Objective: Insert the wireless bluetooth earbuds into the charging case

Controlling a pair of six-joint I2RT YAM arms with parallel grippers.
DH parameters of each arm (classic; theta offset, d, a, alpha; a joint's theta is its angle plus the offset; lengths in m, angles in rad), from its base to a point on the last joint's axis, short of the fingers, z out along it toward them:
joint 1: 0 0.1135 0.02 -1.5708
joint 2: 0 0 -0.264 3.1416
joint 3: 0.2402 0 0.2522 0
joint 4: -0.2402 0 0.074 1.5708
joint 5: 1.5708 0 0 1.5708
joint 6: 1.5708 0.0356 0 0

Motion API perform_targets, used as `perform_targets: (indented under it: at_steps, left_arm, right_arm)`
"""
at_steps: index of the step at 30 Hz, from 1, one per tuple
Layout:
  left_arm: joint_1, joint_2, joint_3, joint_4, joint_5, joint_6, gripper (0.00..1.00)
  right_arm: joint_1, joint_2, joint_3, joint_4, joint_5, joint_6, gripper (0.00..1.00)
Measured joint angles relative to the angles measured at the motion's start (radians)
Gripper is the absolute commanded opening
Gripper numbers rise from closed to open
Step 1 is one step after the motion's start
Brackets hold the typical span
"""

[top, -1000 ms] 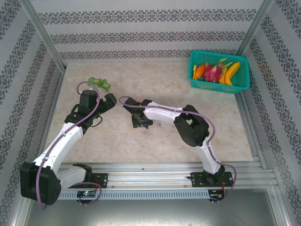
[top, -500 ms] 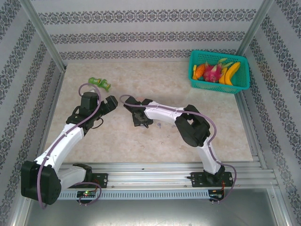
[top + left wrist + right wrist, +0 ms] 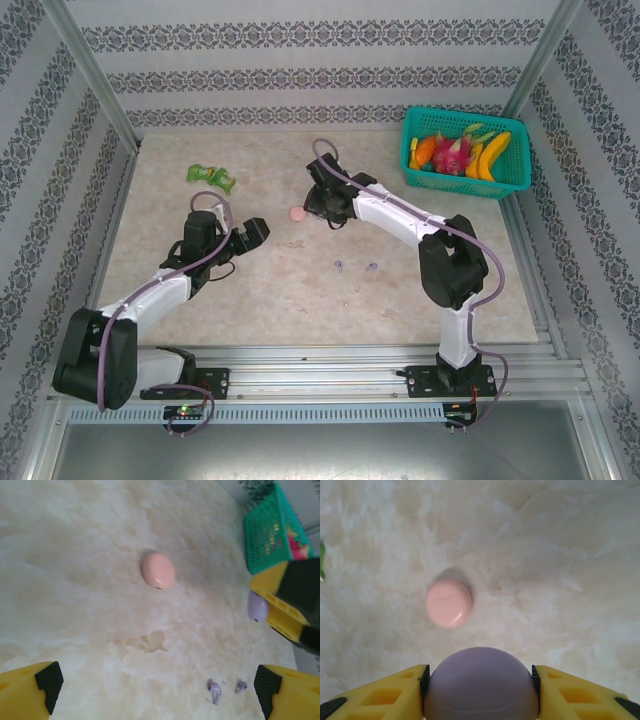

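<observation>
Top external
Room: walls papered in grey floral bands, with metal posts at the corners.
Surface: a beige marbled bench.
Landmark: the pink case, a closed round shell lying near the middle of the bench.
Right tool: just right of the pink case, its arm reaching in from the right.
Left tool: left of the pink case and nearer the arm bases, apart from it.
Lilac earbuds: two of them, side by side, right of the pink case and nearer the arm bases, well apart from both tools.
Other things: a teal basket of fruit far right of the pink case; a green packet to its left.

Left wrist
Left tool: its jaws are spread wide and hold nothing, with one black pad in each lower corner.
Pink case: on bare bench, ahead of the jaws.
Lilac earbuds: the pair lies below and right of the pink case, close to the right-hand pad but not touching it.
Lilac case: right of the pink case, pinched in the right tool's yellow fingers.

Right wrist
Right tool: pressed onto the lilac case, which sits between its two yellow fingers.
Pink case: on the bench beyond the lilac case, slightly left, not touching it.
</observation>
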Motion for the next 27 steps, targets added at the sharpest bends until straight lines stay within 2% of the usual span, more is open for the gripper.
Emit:
perform_targets:
  at_steps: [6,11,17,27]
  left_arm:
    - [-0.075,0.103,-0.008,0.259,0.035,0.000,0.98]
    - [-0.121,0.218,0.011,0.406,0.030,-0.008,0.87]
    - [-0.158,0.355,0.089,0.513,0.025,-0.026,0.73]
    - [-0.177,0.516,0.175,0.641,0.004,-0.070,0.65]
  right_arm:
    - [-0.044,0.000,-0.039,0.101,-0.082,0.162,0.39]
    - [-0.052,0.000,-0.079,0.195,-0.140,0.292,0.39]
    - [-0.052,-0.005,-0.128,0.287,-0.177,0.409,0.39]
    - [-0.052,-0.047,-0.185,0.351,-0.196,0.499,0.39]
